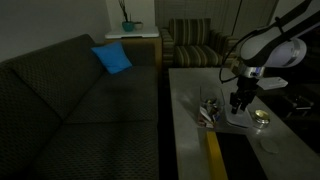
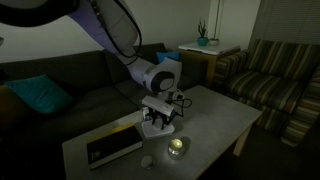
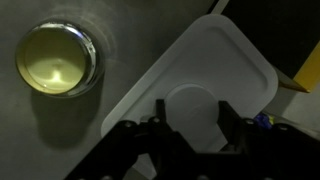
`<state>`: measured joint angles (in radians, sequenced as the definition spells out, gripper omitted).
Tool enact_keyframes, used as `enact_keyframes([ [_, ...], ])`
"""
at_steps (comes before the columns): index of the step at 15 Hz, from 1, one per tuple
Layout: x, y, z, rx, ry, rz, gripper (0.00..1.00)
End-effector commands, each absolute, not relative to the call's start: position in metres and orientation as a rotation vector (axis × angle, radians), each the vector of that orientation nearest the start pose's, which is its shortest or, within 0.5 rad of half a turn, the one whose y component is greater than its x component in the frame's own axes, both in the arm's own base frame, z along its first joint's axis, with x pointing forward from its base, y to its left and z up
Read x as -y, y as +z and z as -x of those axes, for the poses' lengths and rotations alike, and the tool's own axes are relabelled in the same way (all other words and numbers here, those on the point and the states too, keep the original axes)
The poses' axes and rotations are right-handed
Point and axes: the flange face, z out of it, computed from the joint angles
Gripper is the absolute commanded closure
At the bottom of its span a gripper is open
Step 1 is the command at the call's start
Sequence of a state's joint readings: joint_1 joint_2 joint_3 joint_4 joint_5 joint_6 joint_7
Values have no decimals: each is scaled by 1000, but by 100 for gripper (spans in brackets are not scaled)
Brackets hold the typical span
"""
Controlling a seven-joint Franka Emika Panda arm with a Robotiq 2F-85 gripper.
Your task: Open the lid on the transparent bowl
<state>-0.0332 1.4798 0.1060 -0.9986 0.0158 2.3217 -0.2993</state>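
Note:
The lid (image 3: 215,60) is pale white and rounded-square, with a raised round knob in its middle. My gripper (image 3: 192,120) reaches down onto it, one finger on each side of the knob, pressed against it. In both exterior views the gripper (image 1: 240,103) (image 2: 158,120) stands upright over the lid (image 1: 238,120) (image 2: 160,128) on the grey table. The transparent bowl is beside the lid. The lid does not rest on it.
A small round gold-tinted tin (image 3: 57,58) (image 1: 262,119) (image 2: 177,146) sits on the grey table (image 1: 190,90) beside the lid. A dark flat box with a yellow edge (image 2: 112,145) (image 1: 213,150) lies near the table's end. A dark sofa (image 1: 80,100) and a striped armchair (image 2: 275,70) flank the table.

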Motion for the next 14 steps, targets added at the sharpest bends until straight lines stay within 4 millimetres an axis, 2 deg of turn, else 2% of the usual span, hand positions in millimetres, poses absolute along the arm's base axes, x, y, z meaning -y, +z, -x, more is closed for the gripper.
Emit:
enact_keyframes([
  [1, -23, -94, -690, 313, 229, 2950, 71],
  [14, -23, -114, -667, 215, 340, 2933, 71],
])
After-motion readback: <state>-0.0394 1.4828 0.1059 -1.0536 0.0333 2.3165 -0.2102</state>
